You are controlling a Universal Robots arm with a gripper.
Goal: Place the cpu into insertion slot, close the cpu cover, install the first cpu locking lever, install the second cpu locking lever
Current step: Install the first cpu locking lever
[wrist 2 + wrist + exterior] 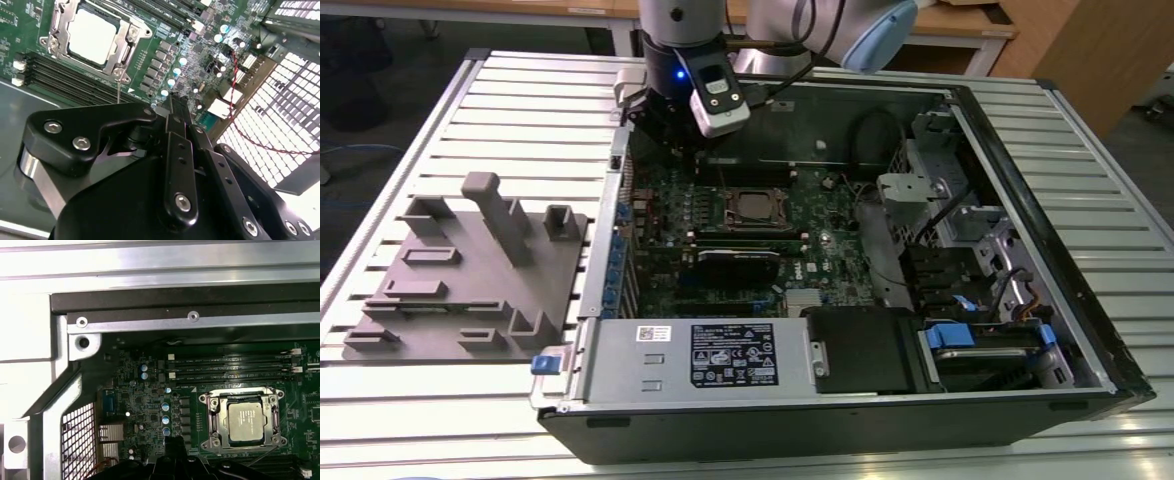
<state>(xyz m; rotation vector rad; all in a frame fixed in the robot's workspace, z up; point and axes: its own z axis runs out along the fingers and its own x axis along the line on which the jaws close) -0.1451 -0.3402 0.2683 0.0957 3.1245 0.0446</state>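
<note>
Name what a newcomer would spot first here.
The open computer case fills the slatted table, its green board exposed. In the second wrist view the cpu lies in its socket, with the silvery cpu cover framing it. The black pincer hangs over the board beside that socket, jaws together, holding nothing.

cpu (pixel 246 422) top dull silver-grey metal, smooth, near matt; cpu cover (pixel 214 415) bright silvery metal frame, shiny round the screws; board (pixel 135 400) green, lacquered, slight gloss; gripper (pixel 176 102) black, smooth, semi-gloss, bright steel screw heads; case wall (pixel 150 325) bare grey sheet metal; table (pixel 520 100) pale ribbed metal slats, satin; fixture block (pixel 467 270) matt grey plastic
</note>
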